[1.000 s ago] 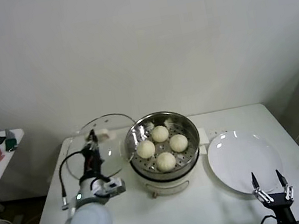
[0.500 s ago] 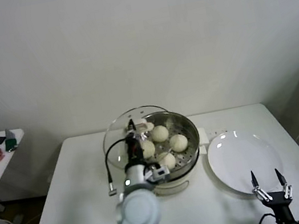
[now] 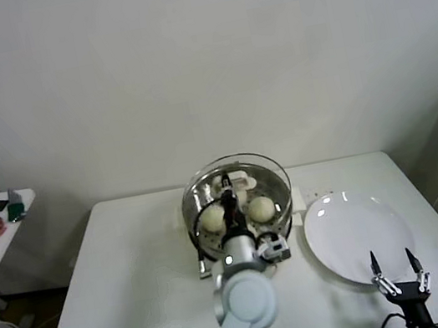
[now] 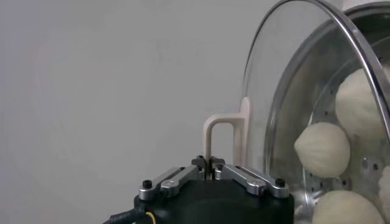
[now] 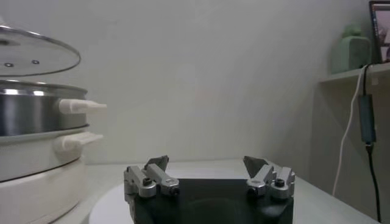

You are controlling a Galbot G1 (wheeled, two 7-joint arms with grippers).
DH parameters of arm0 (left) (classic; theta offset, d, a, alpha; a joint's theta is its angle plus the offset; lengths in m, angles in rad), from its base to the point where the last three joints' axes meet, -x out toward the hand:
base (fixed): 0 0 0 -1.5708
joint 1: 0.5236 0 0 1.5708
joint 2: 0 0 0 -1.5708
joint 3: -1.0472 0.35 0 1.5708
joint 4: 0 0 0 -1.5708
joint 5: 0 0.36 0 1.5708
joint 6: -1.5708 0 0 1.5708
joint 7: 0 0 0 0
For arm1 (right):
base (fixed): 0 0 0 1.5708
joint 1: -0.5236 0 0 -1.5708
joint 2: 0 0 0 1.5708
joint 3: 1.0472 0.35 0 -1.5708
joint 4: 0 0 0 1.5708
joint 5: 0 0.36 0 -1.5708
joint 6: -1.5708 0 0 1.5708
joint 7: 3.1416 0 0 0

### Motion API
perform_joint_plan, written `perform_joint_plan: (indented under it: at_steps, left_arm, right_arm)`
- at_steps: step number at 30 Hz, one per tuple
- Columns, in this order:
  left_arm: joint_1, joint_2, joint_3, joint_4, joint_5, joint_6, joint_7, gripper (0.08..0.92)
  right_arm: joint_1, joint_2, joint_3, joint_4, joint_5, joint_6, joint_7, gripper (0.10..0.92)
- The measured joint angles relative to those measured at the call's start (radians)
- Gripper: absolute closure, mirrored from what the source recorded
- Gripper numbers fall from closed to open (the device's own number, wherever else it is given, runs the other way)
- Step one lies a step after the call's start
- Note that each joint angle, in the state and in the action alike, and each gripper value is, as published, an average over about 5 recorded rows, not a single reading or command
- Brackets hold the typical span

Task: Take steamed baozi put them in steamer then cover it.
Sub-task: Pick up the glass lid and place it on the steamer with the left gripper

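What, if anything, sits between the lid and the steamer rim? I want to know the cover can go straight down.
Nothing visible blocks it. The left gripper, shut on the handle, holds the cover above the steamer, with a clear gap in the right wrist view. The baozi appear to sit below the rim. The right gripper waits open by the plate.

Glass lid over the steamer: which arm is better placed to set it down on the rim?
The left. The left gripper is shut on the cover by its handle, holding it just above the steamer with the baozi inside. The right gripper hangs open, away by the white plate.
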Motion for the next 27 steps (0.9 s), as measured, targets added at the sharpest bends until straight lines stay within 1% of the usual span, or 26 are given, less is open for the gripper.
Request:
perform_joint_plan:
  at_steps: [10, 27]
  left_arm:
    - [0.008, -0.040, -0.007, 0.080, 0.044, 0.000, -0.031, 0.864]
    - [0.012, -0.042, -0.015, 0.146, 0.048, 0.000, -0.096, 0.864]
  right_arm:
    - [0.002, -0.002, -0.004, -0.011, 0.001, 0.011, 0.004, 0.203]
    - [-0.002, -0.002, -0.003, -0.019, 0.002, 0.025, 0.008, 0.203]
